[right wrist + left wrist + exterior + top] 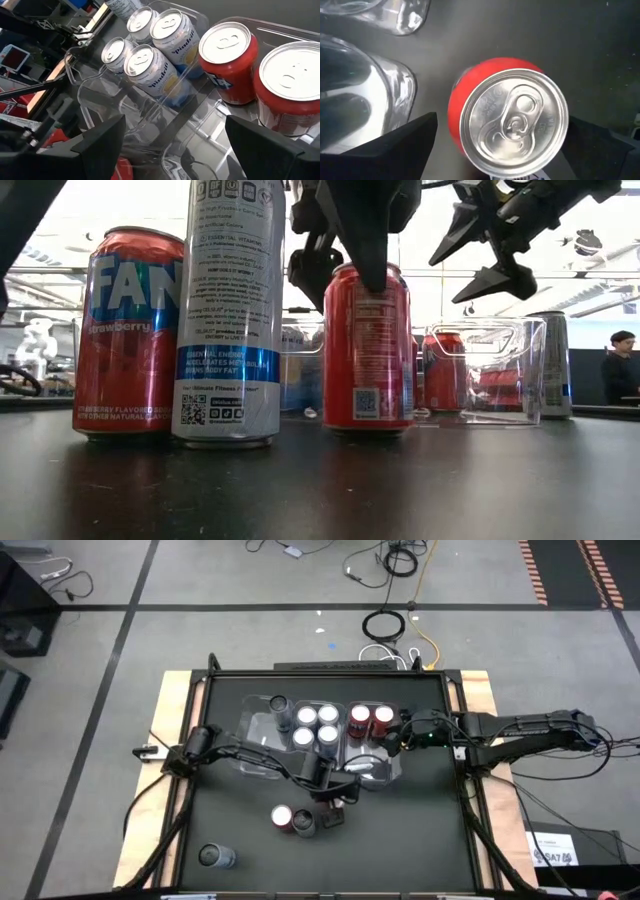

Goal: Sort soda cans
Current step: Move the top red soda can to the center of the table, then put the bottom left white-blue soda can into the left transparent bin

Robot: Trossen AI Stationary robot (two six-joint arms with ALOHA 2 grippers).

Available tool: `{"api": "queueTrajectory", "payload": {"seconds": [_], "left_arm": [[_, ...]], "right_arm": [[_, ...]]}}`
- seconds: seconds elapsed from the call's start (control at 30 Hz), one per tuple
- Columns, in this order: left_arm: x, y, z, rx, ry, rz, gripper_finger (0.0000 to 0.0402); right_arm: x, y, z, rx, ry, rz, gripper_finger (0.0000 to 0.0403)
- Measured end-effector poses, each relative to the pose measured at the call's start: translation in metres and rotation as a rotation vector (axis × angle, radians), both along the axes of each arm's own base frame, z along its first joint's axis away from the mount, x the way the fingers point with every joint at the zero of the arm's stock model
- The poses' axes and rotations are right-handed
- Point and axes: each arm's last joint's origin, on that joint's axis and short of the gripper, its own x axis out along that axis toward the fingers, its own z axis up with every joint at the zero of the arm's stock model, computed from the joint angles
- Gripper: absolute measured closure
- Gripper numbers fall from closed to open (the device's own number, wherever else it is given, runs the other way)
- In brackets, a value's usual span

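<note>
Left wrist: tool [500, 150] wide astride red can [507, 122].

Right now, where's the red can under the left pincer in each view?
High: mid-table, mostly hidden beneath the left pincer.
Low: the red can stands at centre, under that pincer.
Left wrist: centre, silvery top facing the camera, between open fingers.
Right wrist: not identifiable.
Shared landmark: the clear bin next to it.

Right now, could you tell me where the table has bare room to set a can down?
Free: the stretch right of the left gripper and below the bins. Crowded: the bins and the loose cans beside that gripper.
</note>
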Motion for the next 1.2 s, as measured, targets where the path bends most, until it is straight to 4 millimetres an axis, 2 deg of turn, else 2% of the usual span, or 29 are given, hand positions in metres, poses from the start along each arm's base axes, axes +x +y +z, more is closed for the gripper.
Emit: {"api": "queueTrajectory", "payload": {"seconds": [0.1, 0.2, 0.47, 0.6, 0.73, 0.8, 0.87, 0.97, 1.2], "left_arm": [[0.001, 0.004, 0.009, -0.012, 0.003, 0.026, 0.0003], [-0.002, 0.007, 0.026, -0.015, 0.02, 0.052, 0.0002], [-0.013, 0.009, 0.105, -0.061, -0.086, 0.139, 0.0002], [-0.037, 0.01, 0.129, -0.09, -0.091, 0.213, 0.0002], [-0.08, 0.01, 0.155, 0.016, -0.027, 0.394, 0.0002], [-0.091, 0.008, 0.162, 0.039, -0.07, 0.457, 0.0002], [-0.106, 0.006, 0.17, 0.077, -0.103, 0.442, 0.0002], [-0.123, 0.006, 0.179, 0.044, -0.122, 0.547, 0.0002], [-0.153, -0.021, 0.177, 0.122, -0.169, 0.545, 0.0002]], "right_arm": [[-0.001, 0.0, -0.001, 0.0, 0.015, 0.0, 0.0067], [-0.001, 0.0, -0.002, -0.014, 0.03, 0.011, 0.0067], [-0.002, 0.0, -0.003, -0.063, 0.064, 0.048, 0.0067], [-0.003, 0.0, -0.004, -0.05, 0.071, 0.06, 0.0067], [-0.003, 0.002, -0.004, -0.042, 0.073, 0.1, 0.0067], [-0.003, 0.001, -0.004, -0.064, 0.078, 0.115, 0.0067], [-0.002, 0.001, -0.004, -0.081, 0.077, 0.123, 0.0067], [-0.002, 0.001, -0.004, -0.1, 0.083, 0.136, 0.0067], [-0.002, 0.001, -0.004, -0.116, 0.087, 0.148, 0.0067]]}}
